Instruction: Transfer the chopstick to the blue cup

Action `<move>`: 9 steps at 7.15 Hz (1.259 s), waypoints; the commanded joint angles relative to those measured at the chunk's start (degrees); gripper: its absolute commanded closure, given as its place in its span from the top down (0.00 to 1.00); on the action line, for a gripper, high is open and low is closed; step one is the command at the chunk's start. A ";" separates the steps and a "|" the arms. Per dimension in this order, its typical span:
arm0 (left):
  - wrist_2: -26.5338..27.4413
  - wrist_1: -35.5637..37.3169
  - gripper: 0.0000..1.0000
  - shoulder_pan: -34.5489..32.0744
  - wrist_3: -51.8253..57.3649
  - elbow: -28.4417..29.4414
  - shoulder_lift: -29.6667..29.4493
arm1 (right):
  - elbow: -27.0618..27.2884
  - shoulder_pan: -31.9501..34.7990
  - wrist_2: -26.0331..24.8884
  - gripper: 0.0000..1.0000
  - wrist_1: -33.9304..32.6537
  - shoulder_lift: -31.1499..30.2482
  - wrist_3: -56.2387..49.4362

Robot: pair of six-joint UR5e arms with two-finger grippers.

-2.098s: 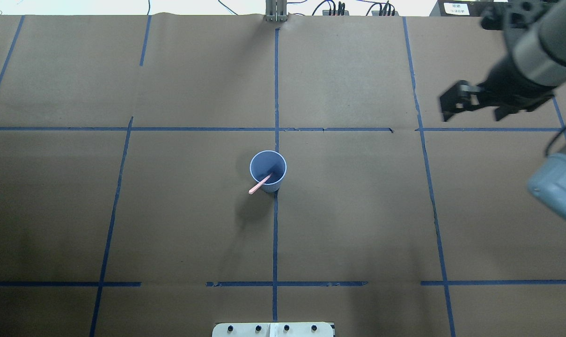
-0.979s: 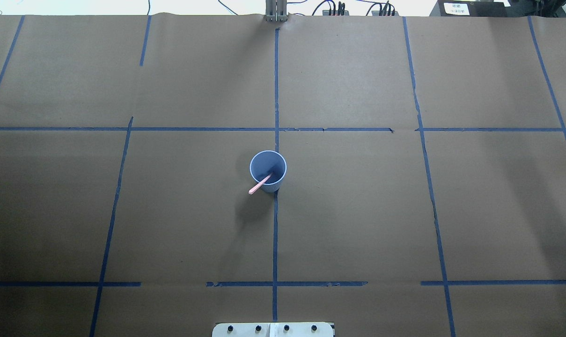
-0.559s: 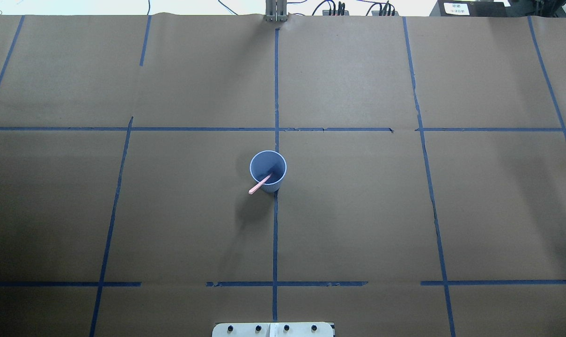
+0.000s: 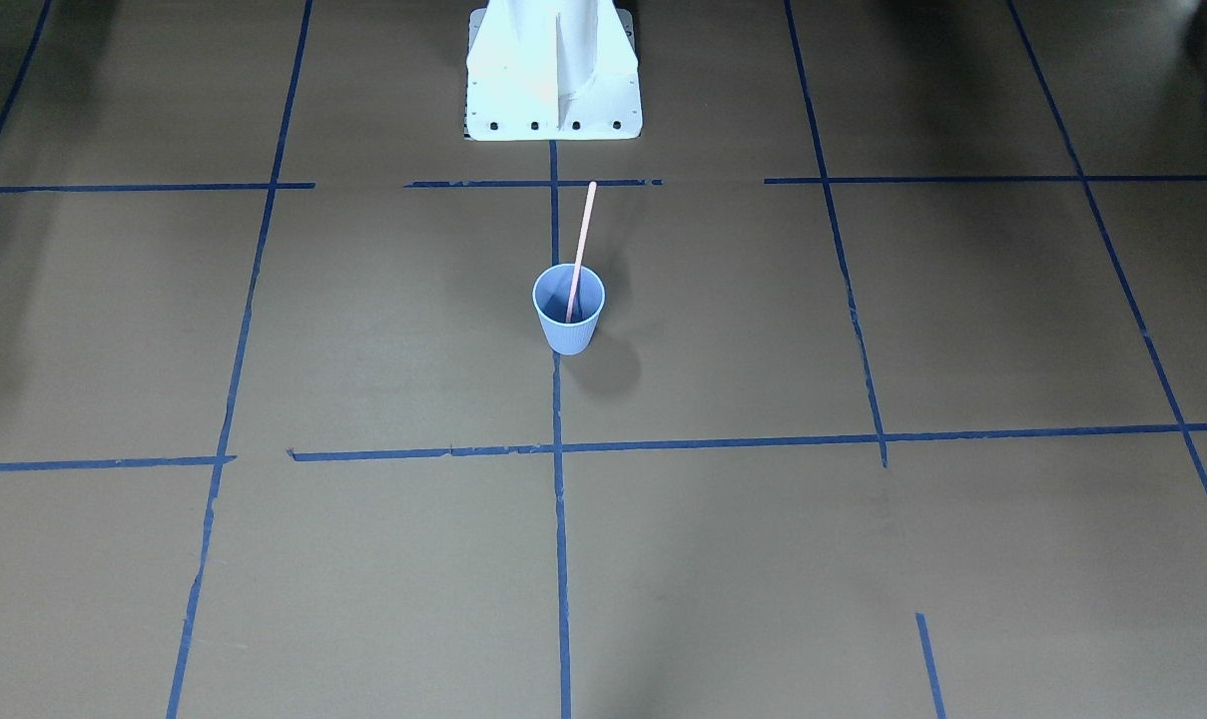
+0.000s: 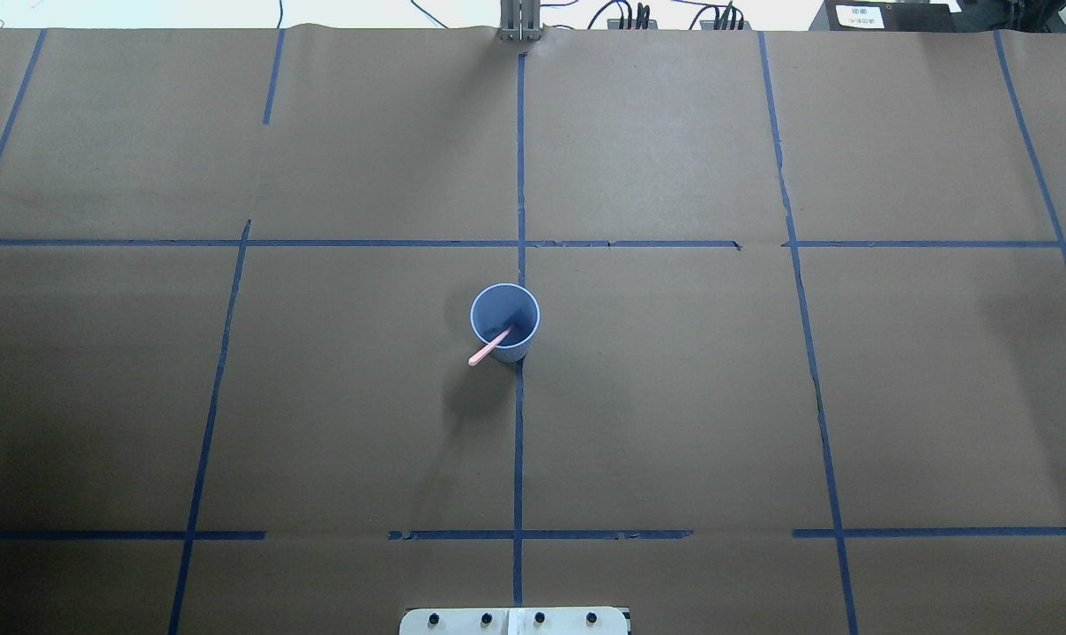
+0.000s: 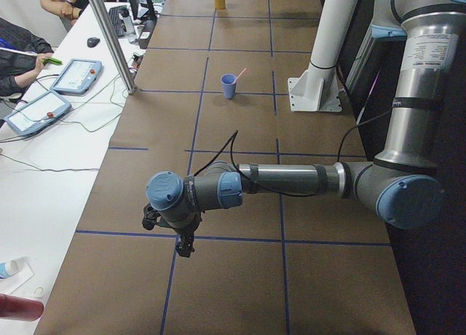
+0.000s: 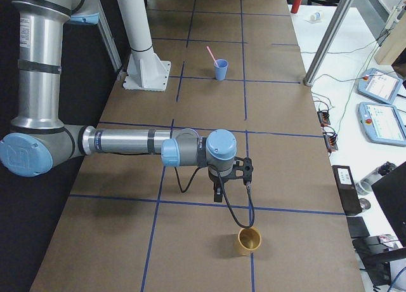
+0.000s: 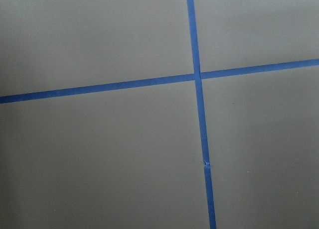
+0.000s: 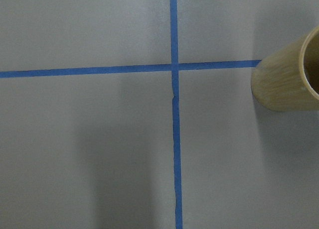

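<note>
The pale pink chopstick [image 4: 582,232] stands in the blue cup [image 4: 568,338] at the middle of the brown surface [image 5: 674,397]. Its lower end is inside, and its long axis tilts so the free end points toward the robot's white base [image 4: 553,90] and slightly to the robot's left. A white label [image 5: 859,15] at the far edge is too small to read. Blue tape lines [image 5: 518,441] grid the surface. A tan cup [image 7: 248,241] stands near the right claw [image 7: 217,195], and the left claw [image 6: 183,246] hangs at the opposite end. Neither claw is clenched.

Chopstick [image 4: 580,250] in cup [image 4: 568,337], leaning on rim — cup mid-table, before robot base [image 4: 553,95].
</note>
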 commanded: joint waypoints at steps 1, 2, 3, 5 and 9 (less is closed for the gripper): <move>0.06 0.01 1.00 0.00 -0.07 -0.36 0.00 | -0.46 1.59 0.33 1.00 0.40 -1.56 -0.29; 0.06 0.01 1.00 0.09 -0.07 -0.36 0.00 | -0.28 2.04 0.33 1.00 0.40 -1.39 -0.20; 0.06 0.01 1.00 0.00 0.01 -0.36 0.00 | -0.02 2.13 0.76 1.00 -0.13 -0.61 0.15; 0.06 0.01 1.00 0.00 0.01 -0.27 0.00 | 0.24 4.49 3.39 1.00 -3.18 -0.16 0.24; -0.03 -0.08 1.00 0.09 0.10 -0.18 0.00 | 0.25 4.59 1.74 1.00 -4.35 0.37 -0.02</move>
